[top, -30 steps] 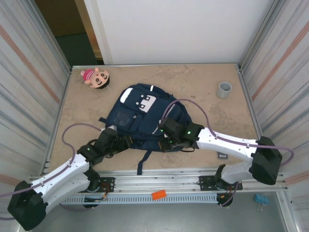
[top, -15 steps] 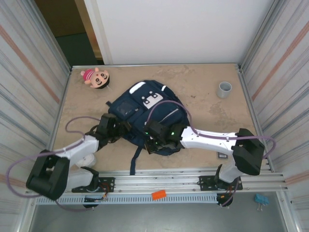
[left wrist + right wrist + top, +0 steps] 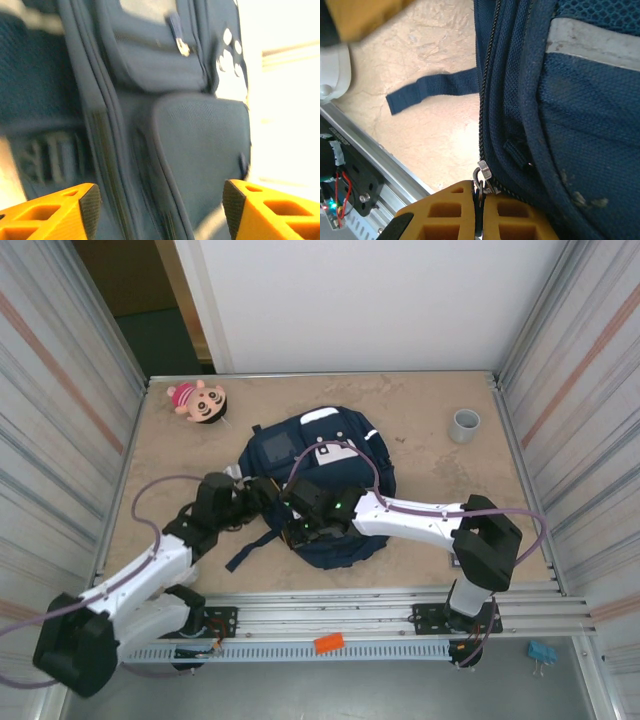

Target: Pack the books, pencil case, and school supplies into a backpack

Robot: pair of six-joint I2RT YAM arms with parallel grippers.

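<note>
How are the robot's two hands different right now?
The left hand is open wide; the right hand is shut tight. The right hand pinches the zipper pull; the left hand seems to grip nothing. The left hand faces the backpack pockets; the right hand sits at its zipper edge. Both are orange and close to the backpack.

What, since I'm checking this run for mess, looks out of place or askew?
The backpack lies skewed, one strap trailing loose toward the near-left. An orange bit and a blue clip lie off the table, below the near rail. Nothing looks spilled or damaged.
</note>
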